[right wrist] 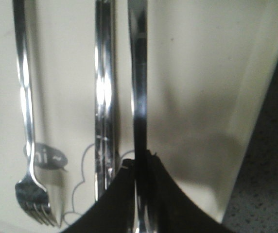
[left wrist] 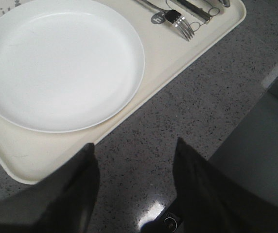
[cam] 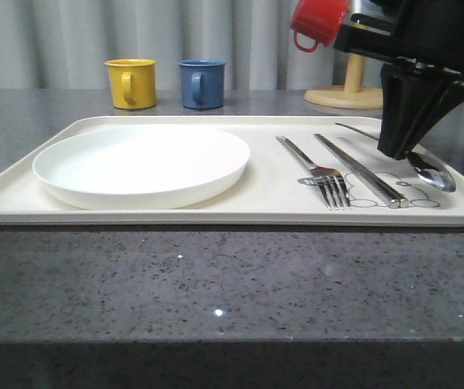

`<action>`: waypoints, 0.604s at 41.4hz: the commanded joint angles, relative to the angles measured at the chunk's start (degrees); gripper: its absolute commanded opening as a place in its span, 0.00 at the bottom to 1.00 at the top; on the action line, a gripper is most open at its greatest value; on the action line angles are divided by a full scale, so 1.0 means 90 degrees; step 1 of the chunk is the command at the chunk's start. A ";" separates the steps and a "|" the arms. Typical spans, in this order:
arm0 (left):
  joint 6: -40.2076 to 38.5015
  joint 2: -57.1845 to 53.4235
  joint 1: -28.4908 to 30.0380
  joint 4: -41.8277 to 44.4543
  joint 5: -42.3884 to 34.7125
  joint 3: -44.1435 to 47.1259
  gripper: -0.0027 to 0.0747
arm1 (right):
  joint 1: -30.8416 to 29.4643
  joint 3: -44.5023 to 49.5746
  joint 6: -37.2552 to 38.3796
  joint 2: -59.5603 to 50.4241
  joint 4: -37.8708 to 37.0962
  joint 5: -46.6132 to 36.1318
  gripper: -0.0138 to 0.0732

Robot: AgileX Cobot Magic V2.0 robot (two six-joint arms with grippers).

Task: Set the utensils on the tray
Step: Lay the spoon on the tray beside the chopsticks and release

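The cream tray (cam: 216, 217) lies across the dark table. On its right part lie a fork (cam: 317, 170) and a pair of steel chopsticks (cam: 358, 170), side by side. My right gripper (cam: 396, 150) reaches down just right of them and is shut on the spoon (cam: 433, 174), whose bowl sits low by the tray's right rim. In the right wrist view the fingers (right wrist: 122, 194) pinch the spoon's handle (right wrist: 138, 73), beside the chopsticks and the fork (right wrist: 26, 121). My left gripper (left wrist: 134, 145) hangs open over bare table by the tray's edge (left wrist: 27, 160).
A round white plate (cam: 141, 164) fills the tray's left half. Behind the tray stand a yellow mug (cam: 131, 83) and a blue mug (cam: 202, 83). A red mug (cam: 317, 22) hangs on a wooden stand (cam: 347, 93) at the back right.
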 commanded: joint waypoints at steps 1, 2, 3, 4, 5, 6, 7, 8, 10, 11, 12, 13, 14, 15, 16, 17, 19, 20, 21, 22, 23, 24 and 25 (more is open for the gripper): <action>0.0004 -0.0047 -0.0051 -0.0176 -0.0340 -0.0171 0.49 | -0.0005 -0.0150 0.0123 -0.0258 -0.0032 -0.0226 0.27; 0.0004 -0.0047 -0.0051 -0.0176 -0.0340 -0.0171 0.49 | -0.0005 -0.0150 0.0142 -0.0258 -0.0067 -0.0239 0.29; 0.0004 -0.0047 -0.0051 -0.0176 -0.0340 -0.0171 0.49 | -0.0005 -0.0150 0.0151 -0.0258 -0.0115 -0.0247 0.31; 0.0004 -0.0047 -0.0051 -0.0176 -0.0340 -0.0171 0.49 | -0.0005 -0.0150 0.0151 -0.0258 -0.0147 -0.0253 0.35; 0.0004 -0.0047 -0.0051 -0.0176 -0.0340 -0.0171 0.49 | -0.0005 -0.0150 0.0151 -0.0258 -0.0177 -0.0253 0.37; 0.0004 -0.0047 -0.0051 -0.0176 -0.0340 -0.0171 0.49 | -0.0005 -0.0150 0.0151 -0.0258 -0.0202 -0.0253 0.39; 0.0004 -0.0047 -0.0051 -0.0176 -0.0340 -0.0171 0.49 | -0.0005 -0.0150 0.0151 -0.0258 -0.0225 -0.0267 0.42; 0.0004 -0.0047 -0.0051 -0.0176 -0.0340 -0.0171 0.49 | -0.0005 -0.0150 0.0151 -0.0258 -0.0253 -0.0283 0.44; 0.0004 -0.0047 -0.0051 -0.0176 -0.0340 -0.0171 0.49 | -0.0005 -0.0150 0.0151 -0.0258 -0.0354 -0.0291 0.46; 0.0004 -0.0047 -0.0051 -0.0176 -0.0340 -0.0171 0.49 | -0.0005 -0.0150 0.0151 -0.0258 -0.0391 -0.0299 0.46; 0.0004 -0.0047 -0.0051 -0.0176 -0.0340 -0.0171 0.49 | -0.0005 -0.0156 0.0151 -0.0276 -0.0435 -0.0310 0.45; 0.0004 -0.0047 -0.0051 -0.0176 -0.0340 -0.0171 0.49 | -0.0005 -0.0156 0.0145 -0.0296 -0.0472 -0.0310 0.45; 0.0004 -0.0047 -0.0051 -0.0176 -0.0340 -0.0171 0.49 | -0.0005 -0.0156 0.0115 -0.0343 -0.0506 -0.0310 0.45; 0.0004 -0.0047 -0.0051 -0.0176 -0.0340 -0.0171 0.49 | -0.0005 -0.0156 0.0078 -0.0387 -0.0513 -0.0310 0.45; 0.0004 -0.0047 -0.0051 -0.0176 -0.0340 -0.0171 0.49 | -0.0005 -0.0156 0.0034 -0.0454 -0.0513 -0.0316 0.45; 0.0004 -0.0047 -0.0051 -0.0176 -0.0340 -0.0171 0.49 | 0.0009 -0.0156 -0.0049 -0.0541 -0.0513 -0.0322 0.45; 0.0004 -0.0047 -0.0051 -0.0176 -0.0353 -0.0171 0.49 | 0.0053 -0.0150 -0.0201 -0.0721 -0.0521 -0.0323 0.45; 0.0004 -0.0047 -0.0051 -0.0176 -0.0353 -0.0171 0.49 | 0.0091 -0.0150 -0.0299 -0.0858 -0.0521 -0.0316 0.45; 0.0004 -0.0047 -0.0051 -0.0176 -0.0378 -0.0171 0.49 | 0.0121 -0.0150 -0.0398 -0.0967 -0.0540 -0.0291 0.45; 0.0004 -0.0047 -0.0051 -0.0176 -0.0391 -0.0171 0.49 | 0.0196 -0.0150 -0.0476 -0.1079 -0.0559 -0.0257 0.45; 0.0004 -0.0047 -0.0051 -0.0176 -0.0410 -0.0171 0.49 | 0.0256 -0.0144 -0.0555 -0.1194 -0.0592 -0.0212 0.45; 0.0004 -0.0047 -0.0051 -0.0176 -0.0427 -0.0171 0.49 | 0.0320 -0.0118 -0.0618 -0.1360 -0.0651 -0.0149 0.45; 0.0004 -0.0047 -0.0051 -0.0176 -0.0455 -0.0171 0.49 | 0.0417 -0.0082 -0.0642 -0.1491 -0.0708 -0.0112 0.45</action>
